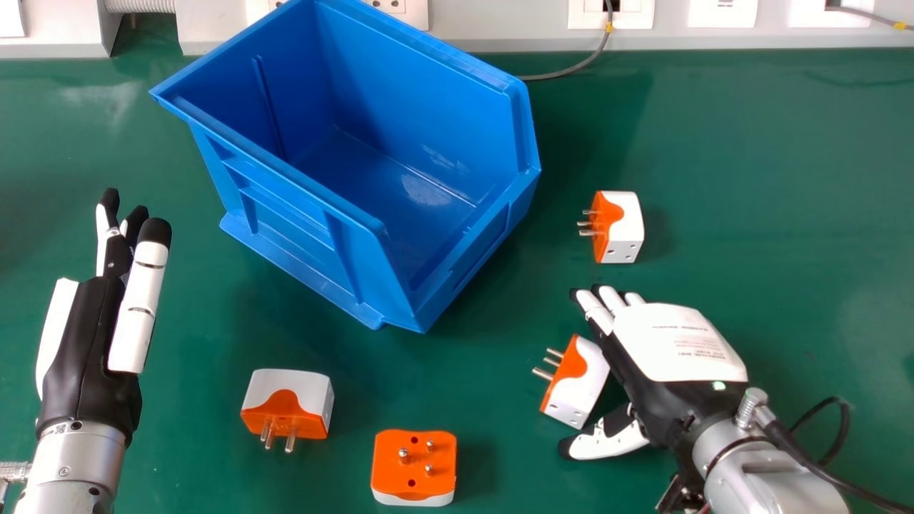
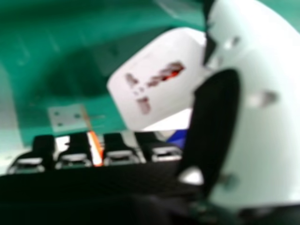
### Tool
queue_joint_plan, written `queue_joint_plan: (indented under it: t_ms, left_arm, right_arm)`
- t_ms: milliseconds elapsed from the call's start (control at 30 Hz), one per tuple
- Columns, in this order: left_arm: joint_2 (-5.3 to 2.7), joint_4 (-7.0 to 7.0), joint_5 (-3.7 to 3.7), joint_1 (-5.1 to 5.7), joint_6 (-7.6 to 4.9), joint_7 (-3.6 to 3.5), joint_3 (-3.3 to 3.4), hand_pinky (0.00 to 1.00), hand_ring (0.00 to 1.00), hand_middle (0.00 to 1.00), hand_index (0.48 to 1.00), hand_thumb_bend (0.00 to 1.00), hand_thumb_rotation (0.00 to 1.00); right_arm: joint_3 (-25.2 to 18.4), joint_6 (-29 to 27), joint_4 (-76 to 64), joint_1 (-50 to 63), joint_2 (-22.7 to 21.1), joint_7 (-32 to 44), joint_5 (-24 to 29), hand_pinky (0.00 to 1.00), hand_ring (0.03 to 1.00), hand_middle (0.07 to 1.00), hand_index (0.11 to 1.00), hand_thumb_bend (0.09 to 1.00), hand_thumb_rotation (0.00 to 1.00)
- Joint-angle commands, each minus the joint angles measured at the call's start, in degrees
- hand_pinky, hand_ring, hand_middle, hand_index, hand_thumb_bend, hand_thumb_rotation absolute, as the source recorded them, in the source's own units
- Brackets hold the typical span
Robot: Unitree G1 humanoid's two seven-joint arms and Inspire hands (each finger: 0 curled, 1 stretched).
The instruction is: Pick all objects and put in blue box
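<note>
Right hand [image 1: 678,343], palm down at the near right, fingers straight and released, thumb spread; plug adaptor [image 1: 587,382], white and orange, on the table between that thumb and fingers, pins toward the robot's left, contact unclear; three-pin adaptor [image 1: 414,467], near edge, orange face and pins upward; third adaptor [image 1: 289,400], to its left and slightly farther, pins toward the robot; fourth adaptor [image 1: 621,228], beyond the right hand, pins toward the blue storage bin [image 1: 285,207]; bin upright, set at an angle on the green table [image 1: 771,214]; left hand [image 1: 86,343], raised at left, fingers extended, grasping nothing.
</note>
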Motion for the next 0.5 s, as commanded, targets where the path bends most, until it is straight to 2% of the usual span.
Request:
queue_joint_plan:
  t_ms: [0, 133, 267, 367, 467]
  left_arm:
    - [-0.26, -1.83, 0.28, -0.37, -0.18, 0.58, -0.16, 1.00, 1.00, 1.00, 1.000, 0.56, 1.00]
    - [-0.38, -2.20, 0.28, -0.24, 0.05, 0.64, -0.21, 1.00, 1.00, 1.00, 1.000, 0.56, 1.00]
    - [-0.54, -3.24, 0.25, 0.19, 0.69, 0.69, -0.29, 1.00, 1.00, 1.00, 1.000, 0.56, 1.00]
    - [-0.60, -2.86, 0.11, 0.04, 0.76, 0.61, -0.23, 1.00, 1.00, 1.00, 1.000, 0.56, 1.00]
    - [-0.79, -3.87, 0.21, 0.46, 1.33, 0.74, -0.29, 1.00, 1.00, 1.00, 1.000, 0.56, 1.00]
  right_arm:
    - [0.3, 0.3, -1.2, -1.2, -0.4, 2.3, -0.6, 0.94, 0.975, 0.982, 0.958, 0.524, 0.30]
    - [0.4, 0.9, -1.7, -1.9, -0.3, 4.8, -1.0, 0.94, 0.971, 0.979, 0.950, 0.529, 0.30]
    - [0.6, 1.8, -2.1, -2.4, -0.1, 6.9, -1.4, 0.92, 0.960, 0.969, 0.936, 0.539, 0.31]
    - [0.7, 2.4, -2.4, -2.8, 0.1, 8.2, -1.6, 0.90, 0.953, 0.961, 0.928, 0.541, 0.31]
    - [0.7, 2.6, -2.4, -3.1, 0.2, 9.2, -1.3, 0.90, 0.946, 0.953, 0.923, 0.544, 0.31]
